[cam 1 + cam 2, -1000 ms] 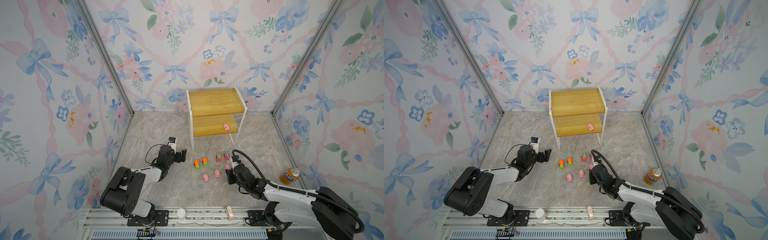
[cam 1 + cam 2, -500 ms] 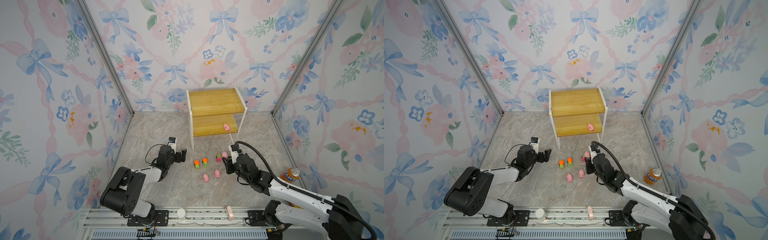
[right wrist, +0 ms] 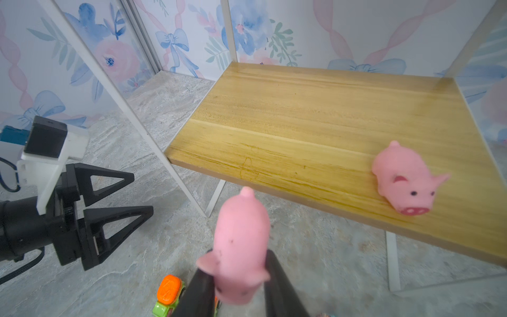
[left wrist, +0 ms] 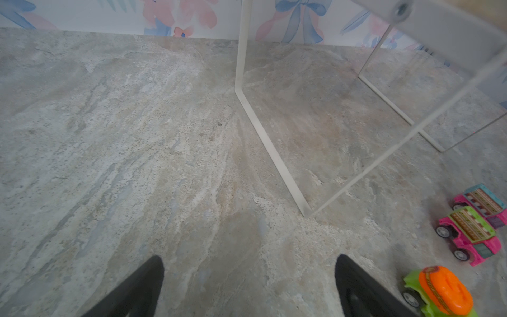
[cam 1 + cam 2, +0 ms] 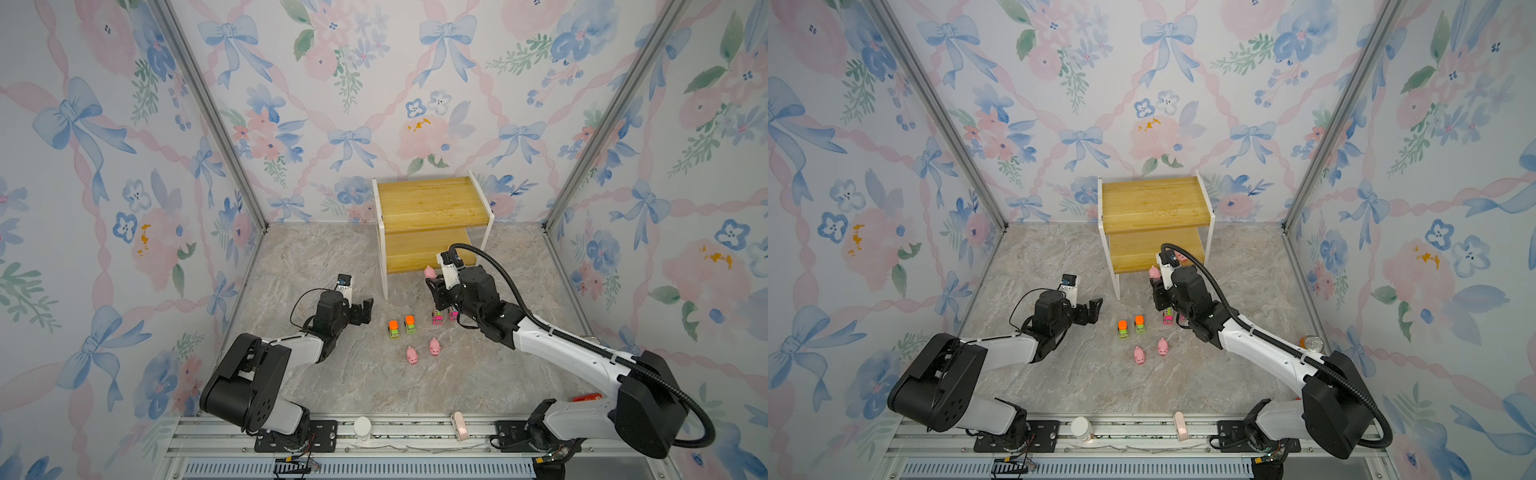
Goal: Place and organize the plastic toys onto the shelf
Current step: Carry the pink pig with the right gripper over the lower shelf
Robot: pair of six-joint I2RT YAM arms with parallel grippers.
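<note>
The right gripper (image 3: 238, 277) is clamped on a pink pig (image 3: 241, 238), holding it tail-first just short of the front edge of the shelf (image 3: 301, 109)'s lower board, where a second pig (image 3: 403, 178) stands. The left gripper (image 4: 249, 260) hovers with jaws apart over the desk (image 5: 332, 257) beside the shelf. Green trucks (image 5: 394, 329), pink buses (image 5: 436, 319) and loose pigs (image 5: 411, 355) sit on the desk between the arms.

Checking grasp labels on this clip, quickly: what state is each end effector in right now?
Left end effector: open, holding nothing.
Right end effector: closed, holding a pink pig.
</note>
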